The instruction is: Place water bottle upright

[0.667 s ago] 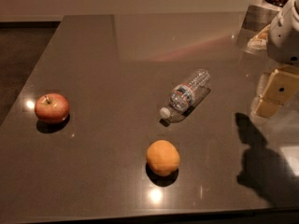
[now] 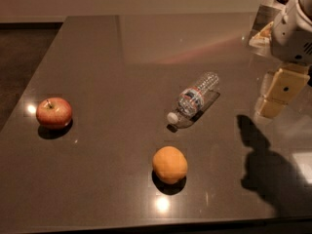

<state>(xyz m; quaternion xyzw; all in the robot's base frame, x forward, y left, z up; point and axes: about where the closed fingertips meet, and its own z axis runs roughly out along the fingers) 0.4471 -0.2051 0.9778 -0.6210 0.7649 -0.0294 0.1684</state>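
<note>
The water bottle (image 2: 193,100) lies on its side near the middle of the dark table (image 2: 122,57). It is clear and ribbed, with a blue, white and red label band. Its white cap (image 2: 172,117) points toward the front left and its base toward the back right. My gripper (image 2: 276,97) hangs above the table at the right edge of the view, to the right of the bottle and apart from it. It holds nothing that I can see. Its shadow (image 2: 265,165) falls on the table in front of it.
A red apple (image 2: 54,113) sits at the left of the table. An orange (image 2: 169,165) sits in front of the bottle, near the front edge. Some objects (image 2: 265,23) stand at the back right corner behind the arm. The floor drops off at the left.
The gripper has shifted very slightly to the left. The bottle, apple and orange have not moved.
</note>
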